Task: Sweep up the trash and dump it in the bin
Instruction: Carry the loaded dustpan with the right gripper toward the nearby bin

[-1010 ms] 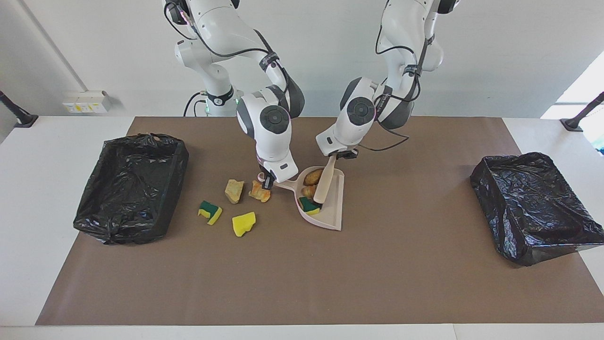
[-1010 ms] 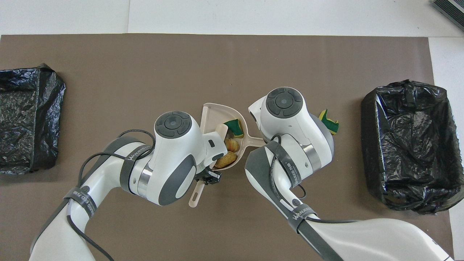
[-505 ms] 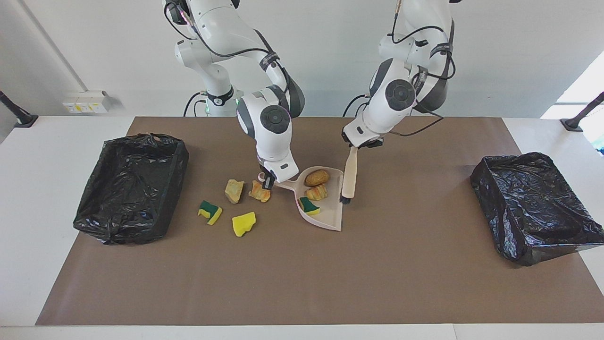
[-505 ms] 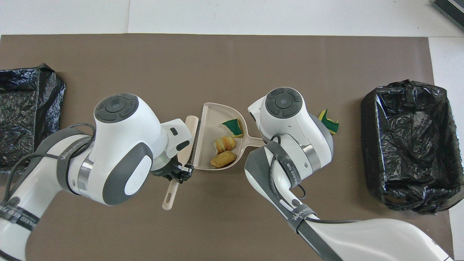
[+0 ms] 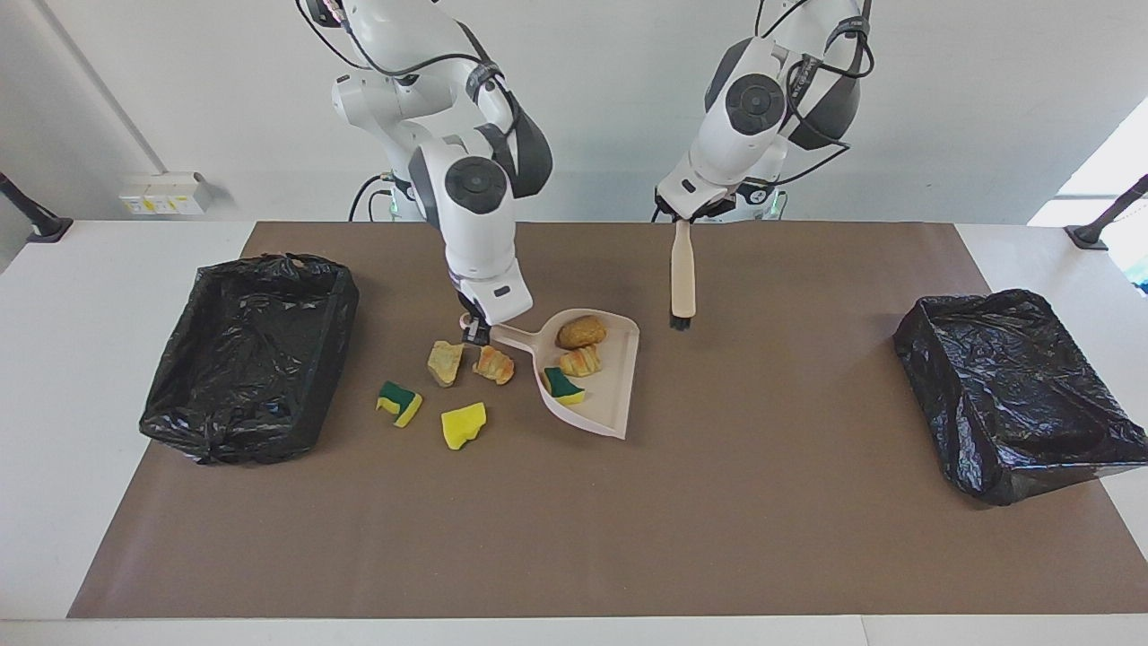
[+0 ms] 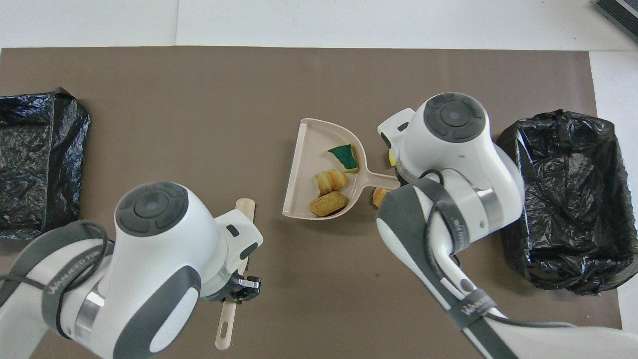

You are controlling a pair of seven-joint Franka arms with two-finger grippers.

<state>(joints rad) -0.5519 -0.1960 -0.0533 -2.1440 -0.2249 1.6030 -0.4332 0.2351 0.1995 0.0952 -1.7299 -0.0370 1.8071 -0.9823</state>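
I am holding the dustpan (image 5: 599,388) by its handle with the right gripper (image 5: 475,333), whose fingers are clamped shut on the handle's end, so the pan is sitting just beside the gripper toward the left arm's end of the table, its open lip pointing away from the gripper. Whether the pan is resting on the brown mat (image 5: 574,538) or hanging just above it, I cannot tell. Three pieces of trash are lying in the pan: a brown bread chunk (image 5: 580,332), a croissant-like piece (image 5: 580,361) and a green-yellow sponge piece (image 5: 563,385). Four more scraps are lying on the mat around the right gripper: an orange bread piece (image 5: 494,365) almost directly under it, a tan chunk (image 5: 445,362) just beside that, then a green-and-yellow sponge (image 5: 398,403) and a yellow sponge (image 5: 464,425) farther from the robots. I am keeping the left gripper (image 5: 682,216) raised over the mat, its fingers closed on the brush (image 5: 682,276), which is roughly level with its bristle end pointing away from the robots, clear of the mat and apart from the pan. One black-lined bin (image 5: 251,354) is standing well out from the right gripper at the right arm's end of the table, and another black-lined bin (image 5: 1009,390) is standing at the left arm's end.
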